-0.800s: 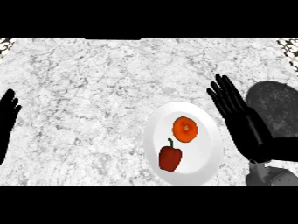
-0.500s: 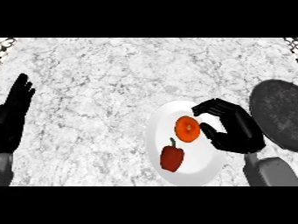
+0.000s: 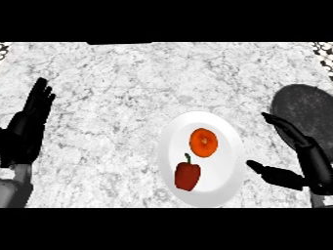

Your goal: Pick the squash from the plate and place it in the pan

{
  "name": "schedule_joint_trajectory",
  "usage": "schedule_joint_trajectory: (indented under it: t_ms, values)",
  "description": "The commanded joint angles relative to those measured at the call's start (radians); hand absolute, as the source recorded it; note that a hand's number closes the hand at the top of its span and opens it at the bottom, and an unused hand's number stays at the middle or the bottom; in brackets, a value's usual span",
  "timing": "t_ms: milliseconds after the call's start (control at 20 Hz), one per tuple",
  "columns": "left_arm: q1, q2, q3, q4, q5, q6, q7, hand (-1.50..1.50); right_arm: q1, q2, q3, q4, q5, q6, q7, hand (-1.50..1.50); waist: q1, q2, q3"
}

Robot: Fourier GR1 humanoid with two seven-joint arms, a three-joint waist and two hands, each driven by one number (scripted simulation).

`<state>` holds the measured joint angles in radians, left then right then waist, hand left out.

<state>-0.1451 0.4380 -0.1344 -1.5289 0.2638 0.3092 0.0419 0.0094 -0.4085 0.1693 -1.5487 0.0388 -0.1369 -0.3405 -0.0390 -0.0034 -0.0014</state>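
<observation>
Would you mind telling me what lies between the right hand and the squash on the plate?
In the head view, only the plate's white rim and a strip of bare counter separate the right hand from the squash; nothing else lies there.

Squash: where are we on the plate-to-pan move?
Done: nothing. The squash lies on the plate beside a red pepper; the pan holds nothing. In hand: nothing held. The right hand is open between plate and pan, right of the squash, not touching it. The left hand rests open at the left edge. Left: grasp, lift, carry, and place in the pan.
</observation>
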Motion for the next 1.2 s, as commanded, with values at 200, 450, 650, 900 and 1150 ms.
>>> schedule_joint_trajectory:
  t_ms: [200,450,650,900,1150]
  values:
    - [-0.047,-0.032,0.001,0.068,-0.007,-0.034,-0.023,0.0,0.039,-0.295,-0.053,-0.295,0.1,0.117,0.28,-1.5,0.016,-0.001,-0.003]
    - [-0.069,-0.035,0.008,0.097,-0.022,-0.045,-0.035,0.0,-0.029,-0.428,-0.091,-0.446,0.039,0.286,0.572,-1.5,0.026,0.001,-0.002]
    - [-0.046,-0.063,0.01,0.078,-0.018,-0.066,-0.041,0.0,-0.206,-0.39,-0.05,-0.491,0.048,0.324,0.787,-1.5,0.047,0.003,0.0]
    - [-0.051,-0.099,0.02,0.101,-0.059,-0.077,-0.068,0.0,-0.351,-0.271,0.034,-0.457,0.161,0.341,0.889,-1.5,0.047,0.004,0.001]
    - [-0.073,-0.104,0.034,0.101,-0.073,-0.083,-0.025,0.0,-0.447,-0.162,0.083,-0.395,0.092,0.42,0.94,-1.5,0.048,0.004,0.001]
